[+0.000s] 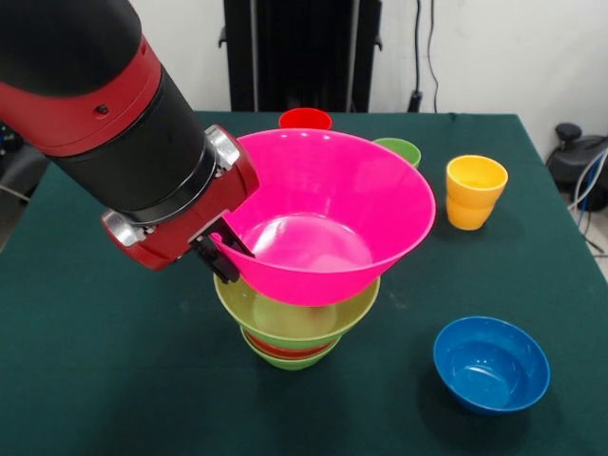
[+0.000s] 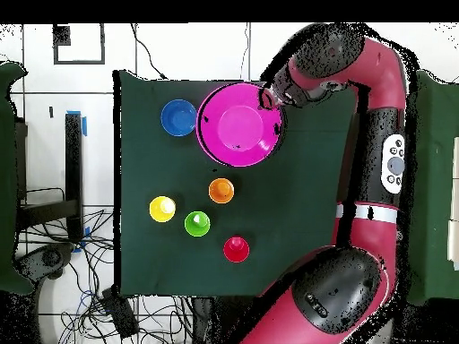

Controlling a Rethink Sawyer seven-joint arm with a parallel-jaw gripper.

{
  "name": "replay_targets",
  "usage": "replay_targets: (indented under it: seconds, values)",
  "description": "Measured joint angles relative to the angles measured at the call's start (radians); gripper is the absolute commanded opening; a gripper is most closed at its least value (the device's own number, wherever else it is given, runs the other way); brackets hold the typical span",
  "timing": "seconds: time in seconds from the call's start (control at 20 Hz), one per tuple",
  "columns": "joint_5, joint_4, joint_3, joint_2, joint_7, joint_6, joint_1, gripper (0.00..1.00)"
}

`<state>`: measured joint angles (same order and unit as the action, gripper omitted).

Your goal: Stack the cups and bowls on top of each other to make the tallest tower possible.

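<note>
I see pink bowl (image 1: 328, 223) tilted atop tower (image 1: 296, 328) mid-table: large green bowl (image 1: 294, 323), red-orange sliver, small green at base. Gripper (image 1: 231, 255) clamps pink bowl's left rim (one finger inside wall). Blue bowl (image 1: 491, 364) sits near right, apart. Yellow cup (image 1: 475, 192) far right; green cup (image 1: 399, 149) and red cup (image 1: 305, 119) behind pink bowl, partly hidden.

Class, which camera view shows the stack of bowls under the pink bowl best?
The front view: the large green bowl, red-orange bowl and small green bowl show nested beneath the pink bowl. Overhead, the pink bowl hides them.
</note>
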<state>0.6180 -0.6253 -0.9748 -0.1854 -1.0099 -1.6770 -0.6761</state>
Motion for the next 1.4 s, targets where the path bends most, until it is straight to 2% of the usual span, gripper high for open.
replay_targets:
  seconds: [1.4]
  values:
    - [0.017,0.004,0.0,0.002,0.0,0.0,0.0,0.0]
